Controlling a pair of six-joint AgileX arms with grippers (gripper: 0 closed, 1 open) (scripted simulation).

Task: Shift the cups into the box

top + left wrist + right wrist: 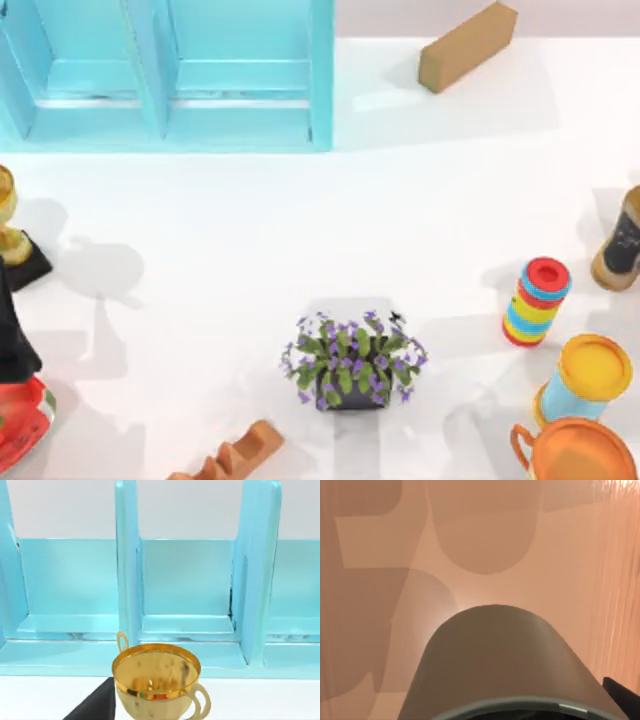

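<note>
Right up against the right wrist camera sits the grey-olive cup (500, 665), its rim towards us, with a peach-orange surface behind it crossed by soft shadows. How the right pincer stands, we cannot tell, and the same goes for the left pincer.

From the left wrist camera, a gold trophy (156, 680) stands directly in front of us, between the camera and the box (190, 580). The box's tall dividers rise behind it.

From above, the near edge of the white counter (250, 230) is crowded. We see a red-and-green disc (20, 425) at the left corner, a stepped brown piece (240, 455) and an orange jug (580, 455) at the right corner. Just beyond the jug is the blue canister (585, 380) with its yellow lid, then the striped ring stack (537, 300). A potted plant (352, 360) with purple flowers sits centre. A dark bottle (622, 245) stands at the right edge.

The middle of the counter lies bare and bright. At the far side, the box fills the left corner and a brown block (467, 45) lies tilted, well apart to its right.
</note>
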